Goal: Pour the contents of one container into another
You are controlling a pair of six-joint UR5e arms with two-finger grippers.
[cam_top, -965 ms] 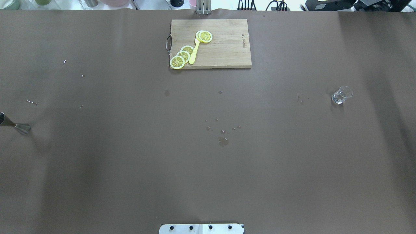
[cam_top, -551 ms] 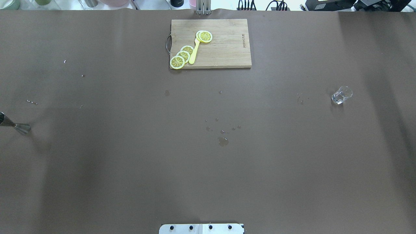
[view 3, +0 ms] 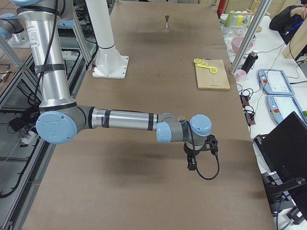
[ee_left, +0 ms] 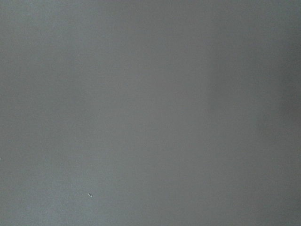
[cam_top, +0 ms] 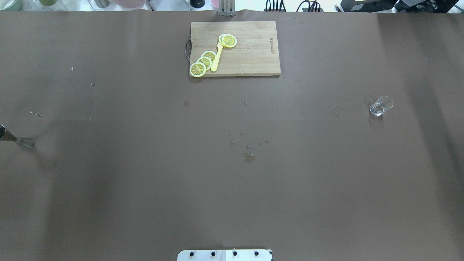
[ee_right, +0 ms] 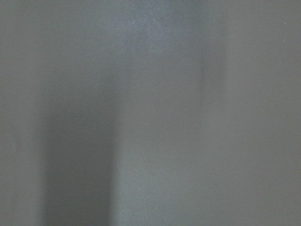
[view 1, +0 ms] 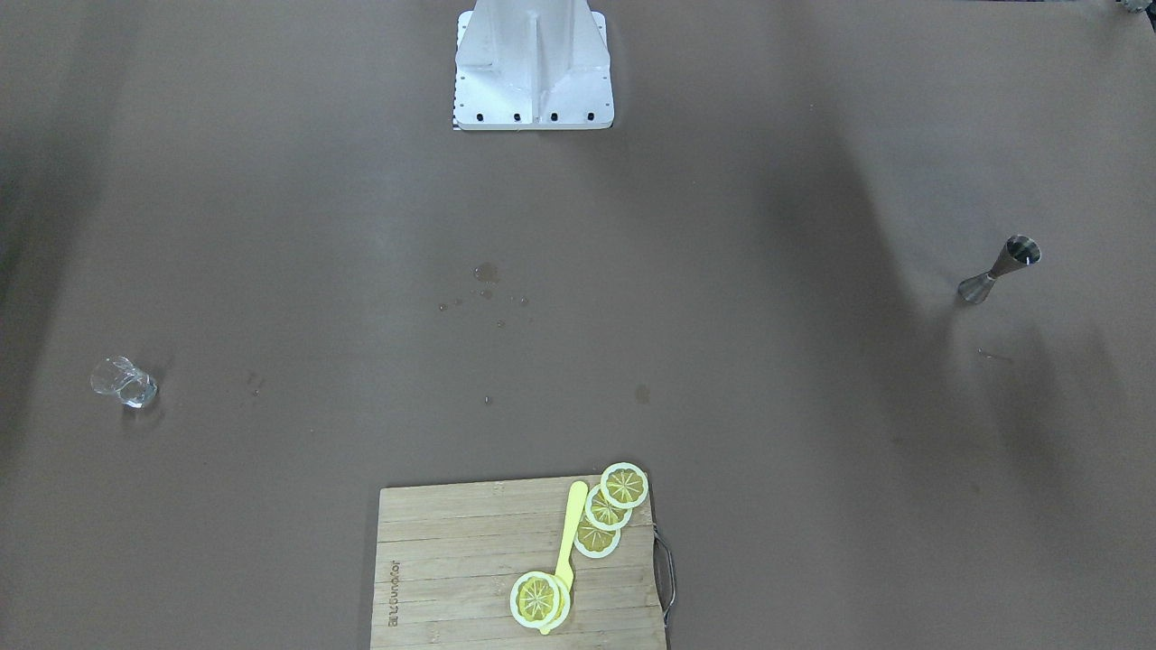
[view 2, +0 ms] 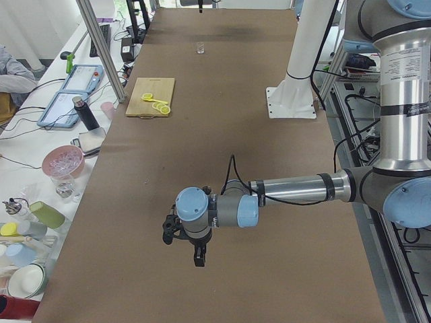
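The small clear glass [cam_top: 381, 106] stands upright at the table's right side, also seen in the front-facing view [view 1: 124, 381] and far off in the left side view [view 2: 200, 48]. The steel hourglass jigger [cam_top: 18, 139] stands at the far left edge [view 1: 1000, 269] [view 3: 166, 20]. Neither gripper shows in the overhead or front views. My left gripper [view 2: 195, 254] hangs over the brown table only in the left side view. My right gripper [view 3: 192, 164] shows in the right side view and, far off, at the top edge of the left side view. I cannot tell whether either is open or shut. Both wrist views show bare table.
A wooden cutting board [cam_top: 250, 54] with lemon slices [cam_top: 203, 62] and a yellow knife [cam_top: 216, 59] lies at the far middle. Water drops [cam_top: 248, 157] spot the table's centre. The white robot base [view 1: 533, 68] stands at the near edge. Bottles and bowls line the side bench [view 2: 60, 161].
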